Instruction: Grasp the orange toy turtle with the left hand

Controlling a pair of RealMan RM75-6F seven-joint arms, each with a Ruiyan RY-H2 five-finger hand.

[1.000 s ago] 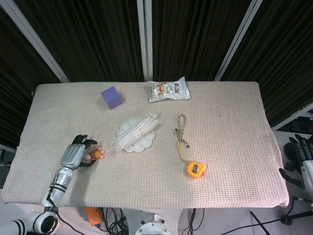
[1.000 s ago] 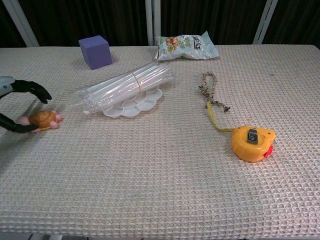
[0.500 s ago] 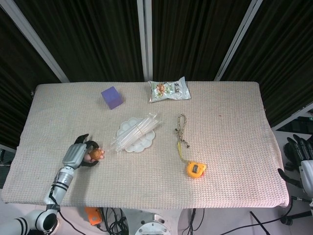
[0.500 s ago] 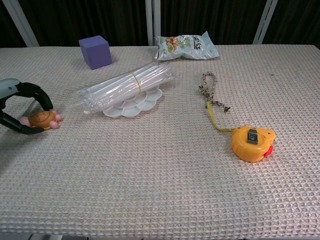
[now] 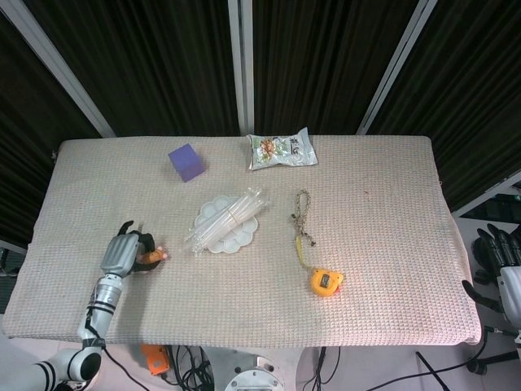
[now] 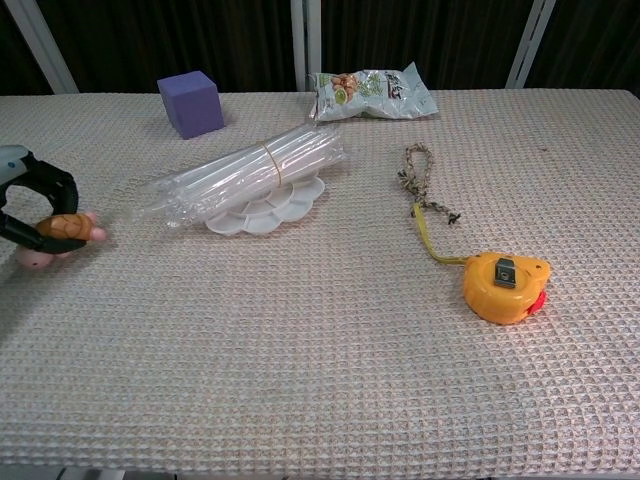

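Since the earlier frame: left hand [image 6: 28, 198] has closed round the orange toy turtle [image 6: 62, 226] and drawn it toward the table's [image 5: 391, 244] left edge. Turtle: judged light, rigid, smooth-shelled; best clasped across the shell. Right hand [image 5: 498, 254]: off-table, holding nothing, fingers apparently loose.

No text can be read with any certainty. The snack packet [image 6: 372, 95] at the far edge of the worktop [image 6: 320, 380] carries printed artwork and what may be a few characters near its top, but they are too small and blurred to make out in either view. The orange tape measure [image 6: 505, 286] shows a dark clip but no legible brand or numbers.
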